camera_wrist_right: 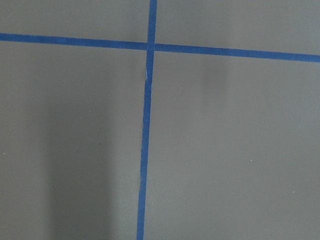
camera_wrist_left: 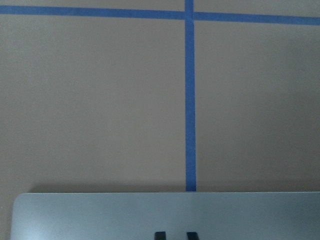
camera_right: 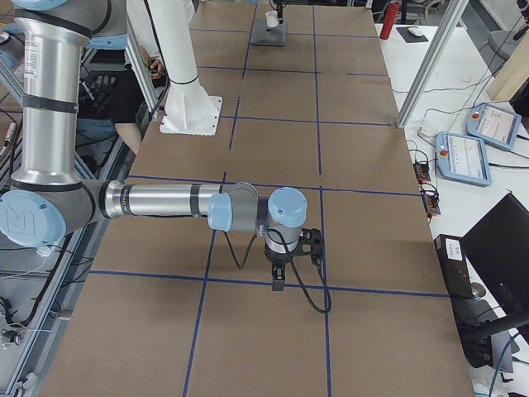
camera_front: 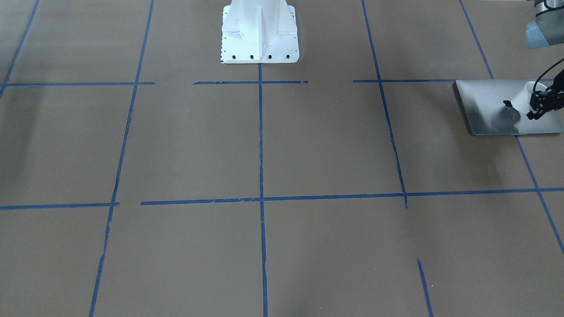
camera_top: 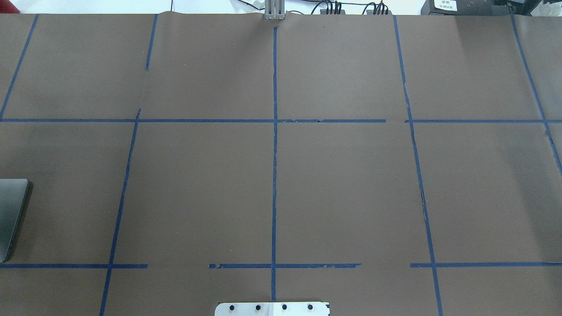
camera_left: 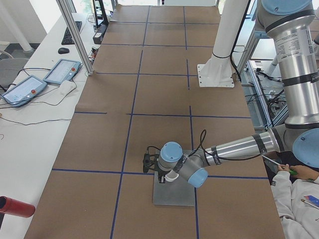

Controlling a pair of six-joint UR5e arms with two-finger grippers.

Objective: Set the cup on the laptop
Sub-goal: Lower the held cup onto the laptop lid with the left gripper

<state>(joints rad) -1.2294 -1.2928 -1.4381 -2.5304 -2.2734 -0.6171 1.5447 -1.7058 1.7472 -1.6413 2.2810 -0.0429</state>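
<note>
Cup (camera_front: 527,95) is just above the laptop (camera_front: 484,102) lid, so placement is looking nearly complete. Left gripper (camera_front: 544,105) is hovering against it; whether its fingers are clamping or spread cannot be told. Release and withdrawal are remaining.

This is a robotics lab. A long counter (camera_top: 197,175) is covered in brown paper and marked into squares with blue tape (camera_front: 261,145). A white pedestal (camera_front: 260,31) is bolted to it. Two jointed silver industrial arms with pale blue caps, one (camera_left: 239,147) at each end (camera_right: 157,201), reach over the counter. On side desks lie touch-screen control tablets (camera_left: 62,71) on cables, a mouse (camera_left: 63,50) and a dark monitor (camera_right: 504,240). Metal frame posts (camera_left: 75,35) rise beside the counter, and a person (camera_left: 294,194) sits at its edge.
</note>
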